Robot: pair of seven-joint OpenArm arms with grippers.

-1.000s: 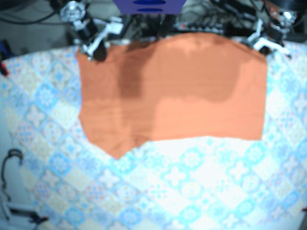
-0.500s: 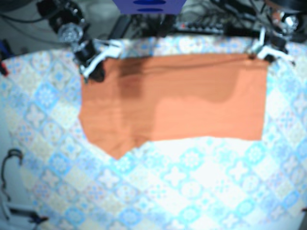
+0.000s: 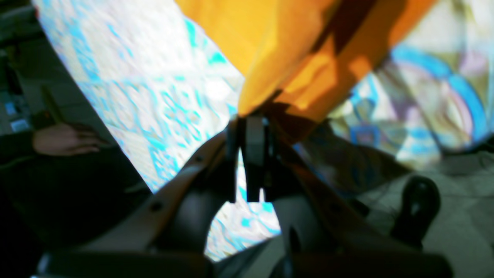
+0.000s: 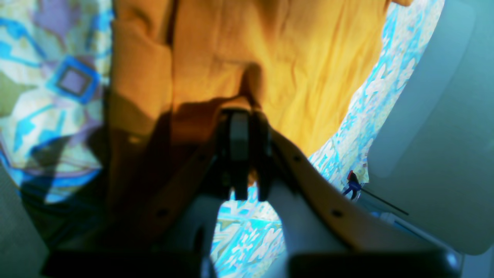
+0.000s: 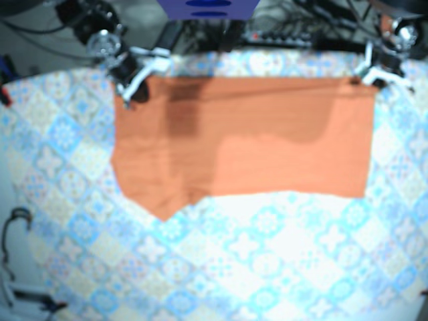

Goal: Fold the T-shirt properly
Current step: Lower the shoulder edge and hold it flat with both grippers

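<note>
Table with a blue tile pattern stretches along the near side of the orange T-shirt, which lies spread flat, a pointed flap on its near edge. At the T-shirt's far corners the right hand and the left hand each pinch the cloth tight.

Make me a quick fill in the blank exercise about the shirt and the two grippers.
The T-shirt is ___ in colour.
The left gripper is ___ on one shirt corner.
In the base view, the right gripper grips its upper ___ corner.
Missing words: orange, shut, left.
</note>
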